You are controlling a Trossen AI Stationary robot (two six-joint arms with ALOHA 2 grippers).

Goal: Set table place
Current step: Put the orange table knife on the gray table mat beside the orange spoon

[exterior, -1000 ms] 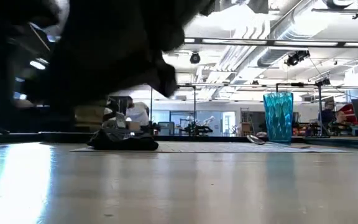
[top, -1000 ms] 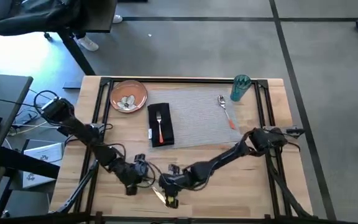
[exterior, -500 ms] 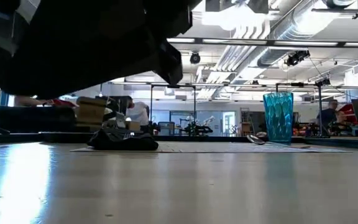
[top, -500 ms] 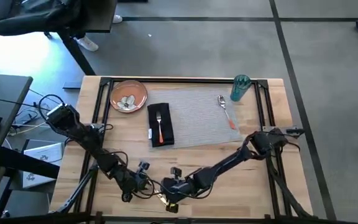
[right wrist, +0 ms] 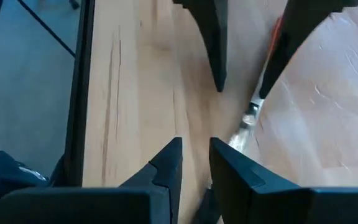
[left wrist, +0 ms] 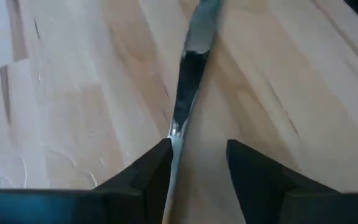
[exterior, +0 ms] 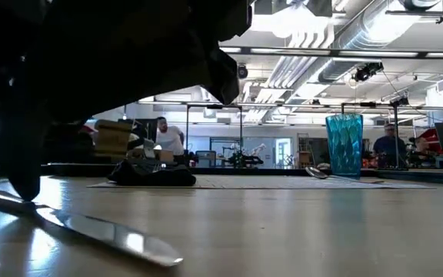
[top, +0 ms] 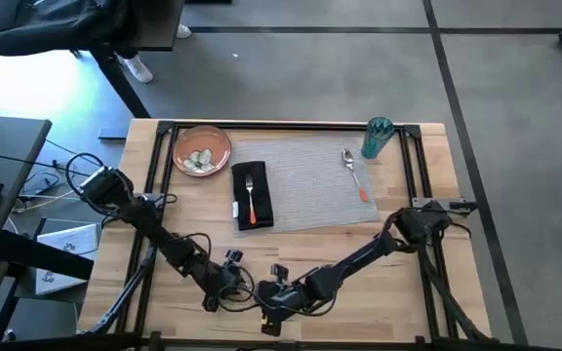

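Lying on the surface near its front edge, the knife sits between both hands. Left hand is open over the handle; right hand is open, gripping nothing.

Near edge of the table: crowded. Left gripper and right gripper sit close together over the knife, arms and cables filling the near-left and centre. Near-right corner bare. Placemat middle open between napkin with fork and spoon. Cup stands upright at far right; plate at far left.
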